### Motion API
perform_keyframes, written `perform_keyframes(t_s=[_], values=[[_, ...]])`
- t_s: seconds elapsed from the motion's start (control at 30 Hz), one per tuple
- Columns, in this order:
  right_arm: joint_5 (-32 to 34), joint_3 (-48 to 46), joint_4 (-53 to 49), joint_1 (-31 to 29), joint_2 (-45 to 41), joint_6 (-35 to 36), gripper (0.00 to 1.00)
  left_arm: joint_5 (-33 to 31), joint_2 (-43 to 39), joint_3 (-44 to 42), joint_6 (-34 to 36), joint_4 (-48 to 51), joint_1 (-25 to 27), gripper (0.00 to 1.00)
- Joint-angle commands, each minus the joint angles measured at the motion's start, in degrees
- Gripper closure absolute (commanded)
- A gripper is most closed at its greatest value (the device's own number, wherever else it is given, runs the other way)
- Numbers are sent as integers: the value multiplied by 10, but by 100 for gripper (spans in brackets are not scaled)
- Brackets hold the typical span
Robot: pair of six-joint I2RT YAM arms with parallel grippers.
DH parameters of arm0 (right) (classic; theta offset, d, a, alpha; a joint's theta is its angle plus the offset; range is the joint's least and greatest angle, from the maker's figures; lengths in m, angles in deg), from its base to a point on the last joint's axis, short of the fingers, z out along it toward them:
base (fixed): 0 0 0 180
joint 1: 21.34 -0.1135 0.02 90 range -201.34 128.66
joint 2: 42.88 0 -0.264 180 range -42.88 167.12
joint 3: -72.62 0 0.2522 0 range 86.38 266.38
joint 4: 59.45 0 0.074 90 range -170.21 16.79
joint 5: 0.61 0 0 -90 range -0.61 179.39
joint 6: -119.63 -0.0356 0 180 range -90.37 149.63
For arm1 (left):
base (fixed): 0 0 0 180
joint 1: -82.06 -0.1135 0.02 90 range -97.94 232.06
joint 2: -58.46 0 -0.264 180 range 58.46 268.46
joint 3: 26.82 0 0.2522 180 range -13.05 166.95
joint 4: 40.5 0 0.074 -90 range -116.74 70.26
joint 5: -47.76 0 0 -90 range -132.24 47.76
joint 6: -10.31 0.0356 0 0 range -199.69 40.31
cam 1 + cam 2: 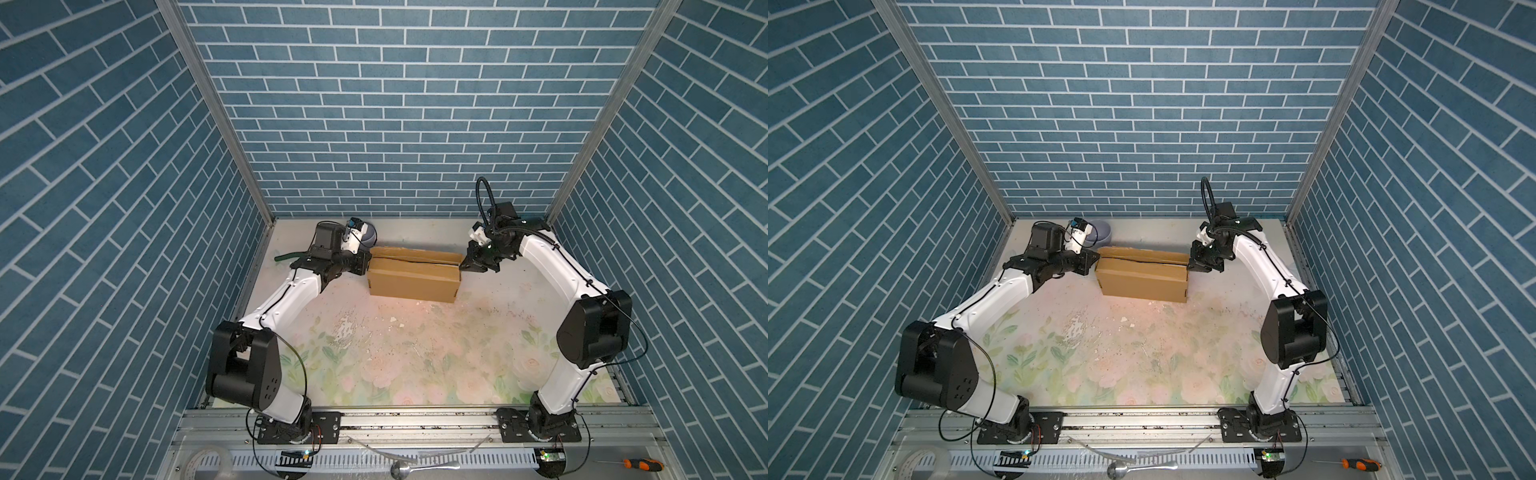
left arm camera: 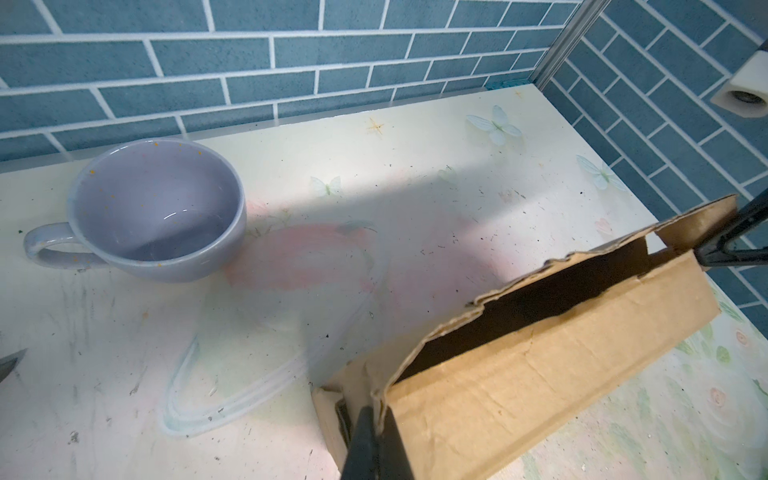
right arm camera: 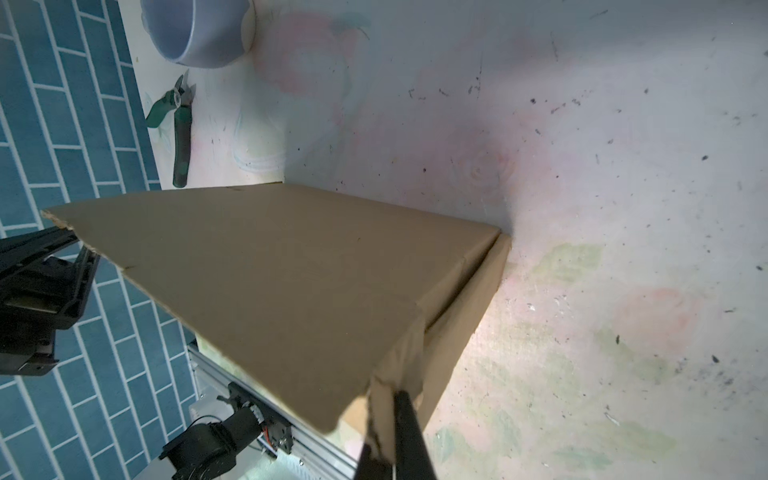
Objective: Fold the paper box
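Black left gripper [image 2: 377,415] pinched shut on paper box [image 1: 413,279] end wall, right gripper [image 3: 388,415] pinched on opposite end flap; box stands at far side of table [image 1: 415,357], near lilac cup [image 2: 158,212]. Risk: uneven pull could tear ragged cardboard or spring lid open.

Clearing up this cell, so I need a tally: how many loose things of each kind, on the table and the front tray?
paper box: 1
cup: 1
cutters: 1
screwdriver: 1
spoon: 1
tape roll: 1
Total: 6
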Motion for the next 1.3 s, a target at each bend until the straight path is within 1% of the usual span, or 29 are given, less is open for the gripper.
perform_keyframes(t_s=[0.0, 0.2, 0.27, 0.37, 0.4, 0.47, 0.53, 0.63, 0.73, 0.87, 0.9, 0.93, 1.07, 1.13, 1.2, 1.27], values=[[40, -43, 33, -14, -22, -39, 100, 4, 3, -23, -7, 40, 17, 100], [61, -81, 71, -24, -42, -70, 100, -5, 2, -27, -13, 32, 17, 100], [41, -84, 74, -22, -48, -74, 100, -9, 3, -27, -11, 33, 18, 100], [-6, -79, 68, -6, -53, -75, 100, -16, 3, -25, -6, 39, 18, 100], [-22, -73, 61, 0, -54, -71, 97, -18, 2, -25, -4, 40, 18, 100], [-44, -55, 35, 10, -51, -56, 89, -23, 1, -26, 0, 42, 18, 100], [-38, -39, 12, 15, -52, -41, 84, -27, 0, -27, 3, 43, 18, 100], [-3, -6, -30, 18, -48, -16, 80, -26, -2, -27, 4, 44, 18, 100], [13, 19, -52, 17, -37, 2, 80, -24, -2, -27, 3, 43, 18, 100], [24, 35, -63, 12, -20, 14, 87, -24, -2, -28, 3, 43, 18, 100], [25, 38, -65, 9, -16, 16, 88, -25, -2, -28, 4, 43, 17, 100], [28, 40, -68, 8, -13, 19, 87, -25, -3, -28, 4, 42, 18, 100], [69, 44, -89, -2, 2, 42, 79, -25, -2, -28, 4, 42, 18, 100], [79, 40, -89, -4, 3, 48, 78, -24, -2, -28, 4, 42, 17, 100], [84, 39, -88, -6, 5, 51, 80, -24, -2, -28, 4, 41, 17, 100], [85, 41, -86, -6, 5, 52, 87, -24, -1, -27, 4, 42, 17, 100]])
